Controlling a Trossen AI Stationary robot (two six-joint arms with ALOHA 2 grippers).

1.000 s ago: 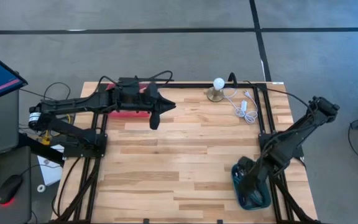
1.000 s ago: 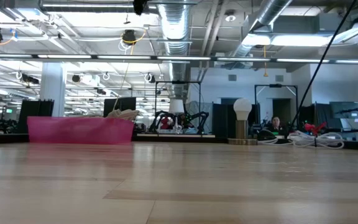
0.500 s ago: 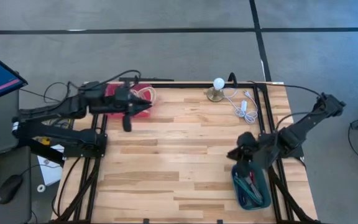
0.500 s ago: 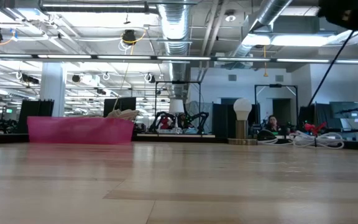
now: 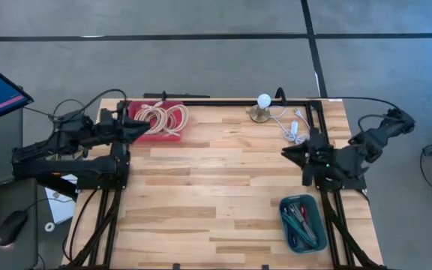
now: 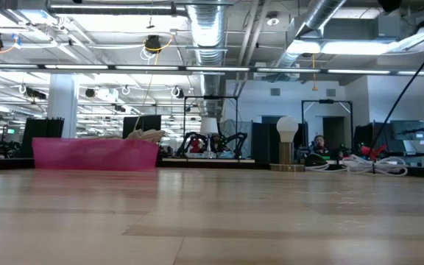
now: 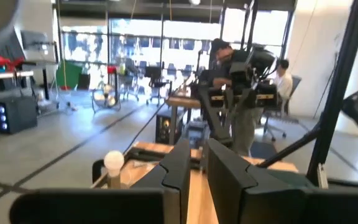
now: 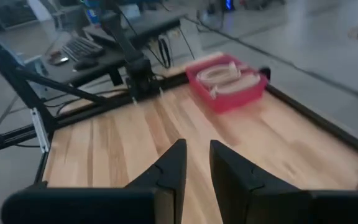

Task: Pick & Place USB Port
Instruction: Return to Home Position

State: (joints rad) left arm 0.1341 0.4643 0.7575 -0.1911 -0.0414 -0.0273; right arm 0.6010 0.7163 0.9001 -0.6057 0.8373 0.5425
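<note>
High view: red bin (image 5: 158, 120) of coiled cables (image 5: 165, 116) at counter (image 5: 216, 187) rear-left corner, teal tray (image 5: 303, 223) of tools front-right, middle bare; left pincer (image 5: 142, 127) and right pincer (image 5: 287, 152) nearly closed, empty; USB port cannot be picked out.

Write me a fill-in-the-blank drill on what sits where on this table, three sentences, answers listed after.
1. The coiled cables lie inside the ____ bin at the table's far left corner.
2. The teal tray near the right arm holds ____.
3. The white cable lies beside the small lamp with the round ____ bulb.

Missing words: pink; tools; white
</note>
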